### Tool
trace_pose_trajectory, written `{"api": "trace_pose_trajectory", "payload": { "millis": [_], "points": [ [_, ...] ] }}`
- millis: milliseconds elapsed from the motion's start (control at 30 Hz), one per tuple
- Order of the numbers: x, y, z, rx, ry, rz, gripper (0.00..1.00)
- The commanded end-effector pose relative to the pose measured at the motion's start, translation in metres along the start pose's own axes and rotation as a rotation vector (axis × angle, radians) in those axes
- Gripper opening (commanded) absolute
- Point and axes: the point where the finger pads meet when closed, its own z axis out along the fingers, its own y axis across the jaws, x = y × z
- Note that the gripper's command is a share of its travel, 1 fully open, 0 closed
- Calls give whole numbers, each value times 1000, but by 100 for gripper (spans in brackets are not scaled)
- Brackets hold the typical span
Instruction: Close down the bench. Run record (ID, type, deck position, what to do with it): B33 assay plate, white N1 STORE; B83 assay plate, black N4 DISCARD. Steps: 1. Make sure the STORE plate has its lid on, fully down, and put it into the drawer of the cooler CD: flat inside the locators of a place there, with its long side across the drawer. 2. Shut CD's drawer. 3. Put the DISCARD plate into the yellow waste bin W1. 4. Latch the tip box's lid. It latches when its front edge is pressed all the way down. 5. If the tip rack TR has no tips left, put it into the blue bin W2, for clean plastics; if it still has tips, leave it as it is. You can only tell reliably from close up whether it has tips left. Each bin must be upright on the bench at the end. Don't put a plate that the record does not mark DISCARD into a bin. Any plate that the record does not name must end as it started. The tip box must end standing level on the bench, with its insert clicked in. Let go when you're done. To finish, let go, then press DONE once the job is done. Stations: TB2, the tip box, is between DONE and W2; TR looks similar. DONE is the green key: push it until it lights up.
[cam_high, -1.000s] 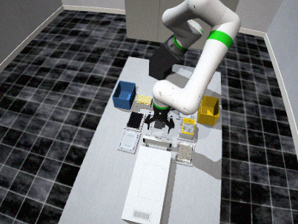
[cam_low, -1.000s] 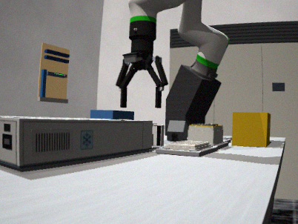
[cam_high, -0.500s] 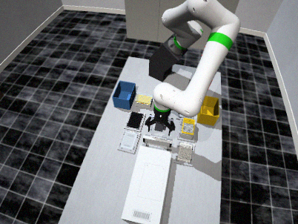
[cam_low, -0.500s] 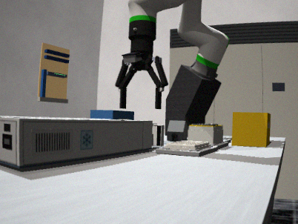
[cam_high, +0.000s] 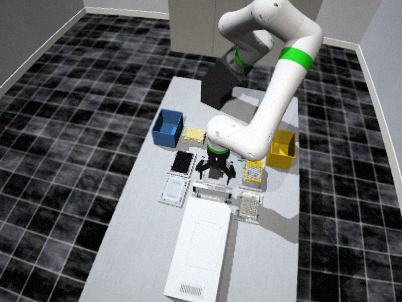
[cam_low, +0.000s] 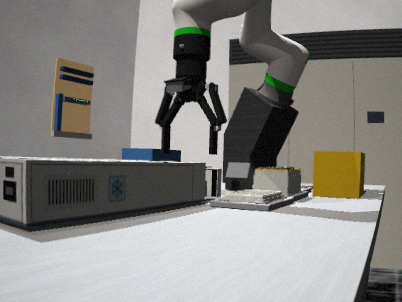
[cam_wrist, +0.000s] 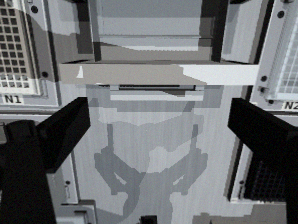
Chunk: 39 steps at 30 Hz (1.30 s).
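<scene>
We see our gripper (cam_low: 190, 142) hanging above the bench (cam_high: 150, 235) with its jaws spread wide and nothing between them. Straight below, the wrist view shows bare bench and our own shadow. Just ahead of the fingertips lies the front edge of the cooler's drawer (cam_wrist: 155, 74), a pale bar across the view. To one side of the jaws a deck position is marked N1 (cam_wrist: 12, 99), and the white plate (cam_wrist: 15, 42) there shows a fine grid of wells; we cannot tell whether a lid is on it. On the other side we read N2 (cam_wrist: 290, 105) beneath a second pale plate (cam_wrist: 287, 55). Behind the jaws on that side sits the black plate (cam_wrist: 267, 180), dark with a fine mesh of wells.
</scene>
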Motion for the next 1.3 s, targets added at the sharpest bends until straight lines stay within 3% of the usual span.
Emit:
{"api": "trace_pose_trajectory", "payload": {
  "millis": [0, 1267],
  "points": [
    [1, 0, 2, -1, 2, 0, 88],
    [1, 0, 48, -1, 2, 0, 88]
  ]
}}
